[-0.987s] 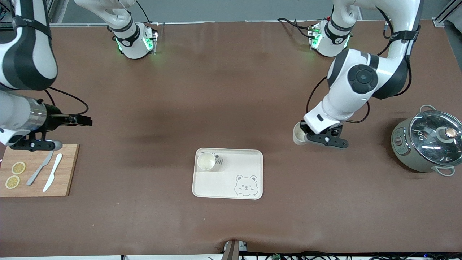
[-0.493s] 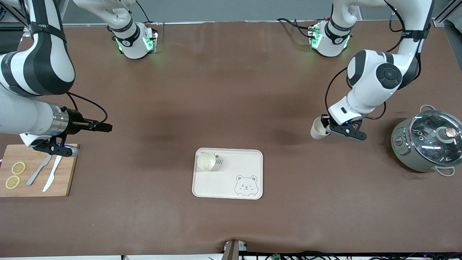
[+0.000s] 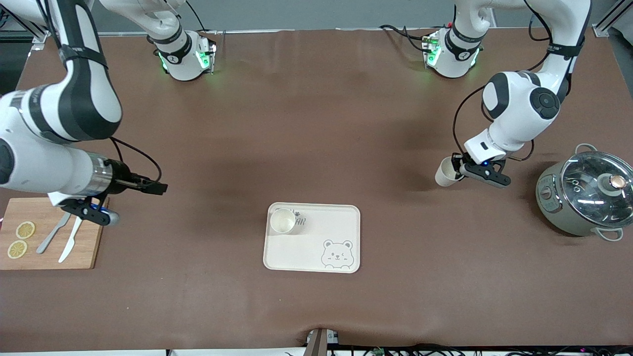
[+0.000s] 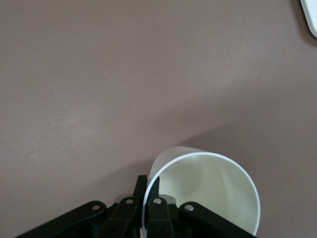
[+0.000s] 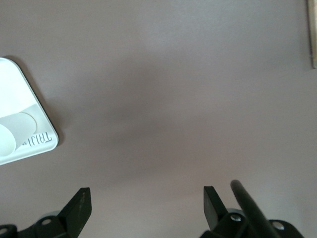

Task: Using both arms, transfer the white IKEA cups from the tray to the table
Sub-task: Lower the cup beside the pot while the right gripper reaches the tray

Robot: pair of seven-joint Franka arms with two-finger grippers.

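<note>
The left gripper (image 3: 458,171) hangs over the bare brown table (image 3: 316,123), in the middle band of the front view toward the left arm's end, between the tray (image 3: 306,254) and the pot (image 3: 568,207). Its fingers are closed on the rim of one white cup (image 3: 446,172), which is tilted with its mouth turned toward the front camera. In the left wrist view the fingers (image 4: 154,204) pinch the cup's wall (image 4: 203,193), one inside and one outside the rim. The cup is plain, with no print.

The second white cup (image 3: 283,221) stands upright in the tray's corner that is farthest from the front camera and toward the right arm's end. The tray lies at lower centre of the front view. Just beside this cup a short line of dark lettering (image 3: 299,221) is printed on the tray, partly covered by the cup and not readable. A winking bear drawing (image 3: 337,254) sits in the tray's corner diagonally across from it.

The right gripper (image 3: 157,187) is moving toward the tray over the table just beside the cutting board (image 3: 89,247), fingers spread apart and empty, as the right wrist view shows (image 5: 146,196). On the board lie two lemon slices (image 3: 24,230), a grey knife (image 3: 53,231) and a white knife (image 3: 72,242).

The pot carries a glass lid (image 3: 596,185) and a small reddish label (image 3: 544,192) too small to read.
</note>
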